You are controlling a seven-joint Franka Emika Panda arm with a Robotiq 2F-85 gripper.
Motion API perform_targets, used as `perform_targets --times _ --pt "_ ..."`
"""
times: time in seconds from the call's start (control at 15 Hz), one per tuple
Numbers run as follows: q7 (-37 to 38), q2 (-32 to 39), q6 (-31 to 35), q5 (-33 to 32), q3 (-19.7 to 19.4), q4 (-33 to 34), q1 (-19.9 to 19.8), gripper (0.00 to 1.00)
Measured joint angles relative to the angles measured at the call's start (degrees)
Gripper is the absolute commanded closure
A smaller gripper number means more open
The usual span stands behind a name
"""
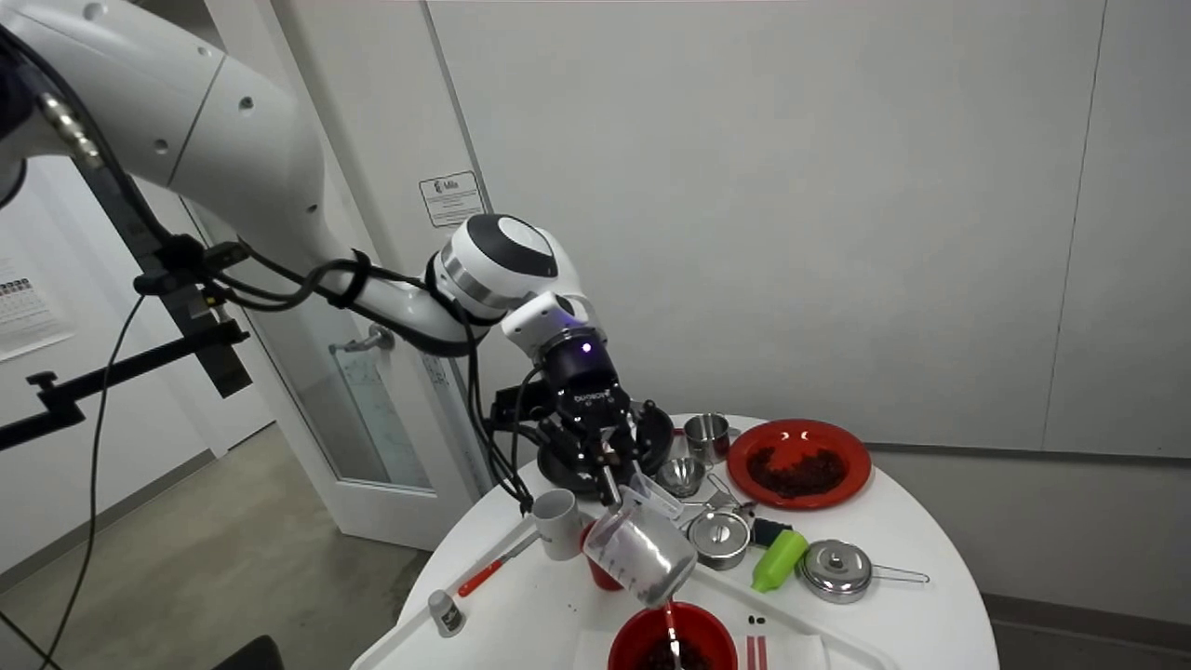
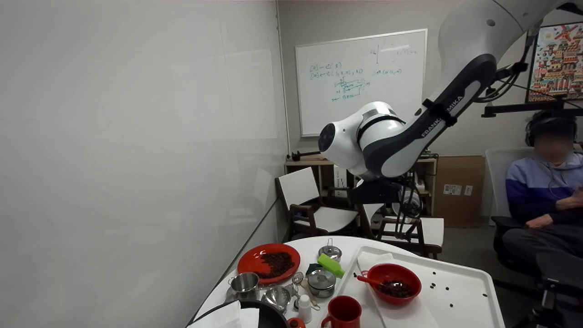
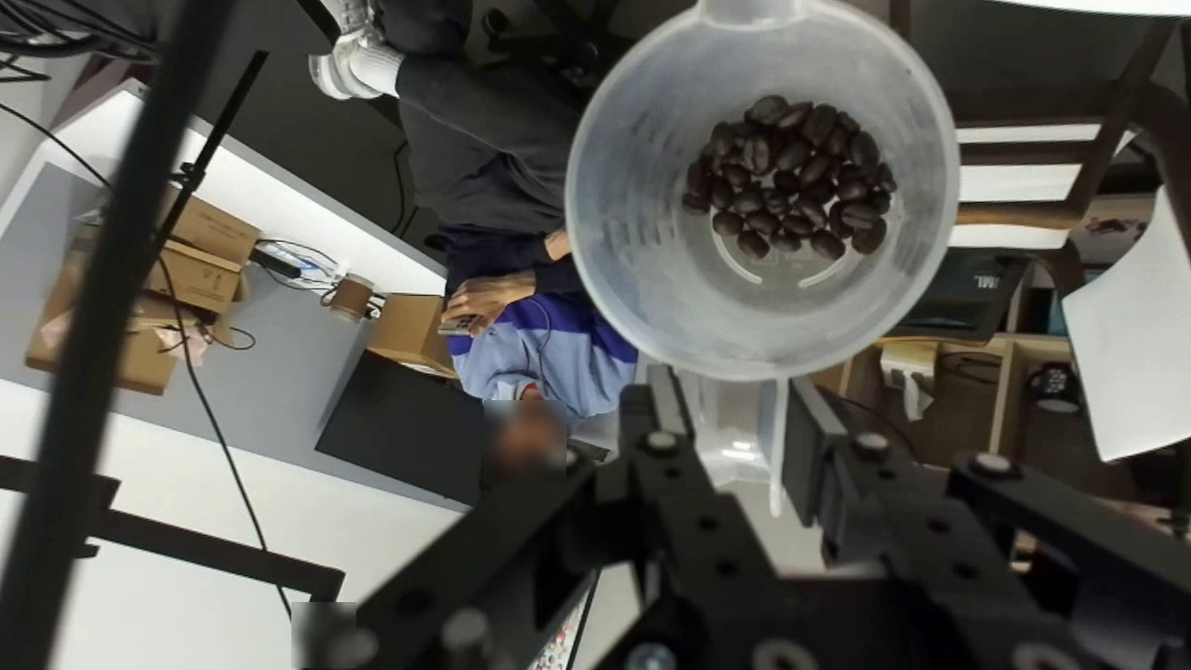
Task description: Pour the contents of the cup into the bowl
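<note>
1 white arm [image 1: 251,181] reaches over a round white table [image 1: 907,521], bent downward toward a white tray [image 2: 471,282]. The claw [image 3: 738,409] at its end hangs above the tray, drawn narrow on its load. Below it, on the tray, sits the red bowl [image 2: 395,271]; in both exterior views the bowl looks to be roughly under the claw, though I cannot tell whether the 2 line up exactly. The clear cup [image 1: 647,554], the vessel to pour from, hangs in the air by its handle [image 3: 740,453], which the 2 jaws pinch, and it seems apart from the bowl. The pour turns, I judge, on the cup's long axis: it slants, mouth back toward the arm, base away, so the base seems the end nearer the bowl and the wrist must roll until the mouth dips over it. A red-handled spoon [image 2: 368,280] leans out of the bowl and could snag a low cup. Smallest are the dark beans [image 3: 791,177], heaped in the cup on the side away from the handle; more lie in the bowl.
</note>
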Motion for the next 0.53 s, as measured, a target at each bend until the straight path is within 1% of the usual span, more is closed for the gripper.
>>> perform_targets --times 0.13,0.2,0.4,0.47,0.53 --pt "1.75 1.02 -2.03 -0.42 0.02 0.96 0.02 0.92" --pt "1.84 1.49 -2.22 -0.43 0.14 1.28 -0.06 0.73" --pt "1.84 1.76 -2.21 -0.43 0.57 1.23 -0.37 0.73" --pt "1.84 1.76 -2.21 -0.43 0.59 1.23 -0.41 0.92" --pt "1.84 1.76 -2.21 -0.43 0.6 1.23 -0.45 0.91"
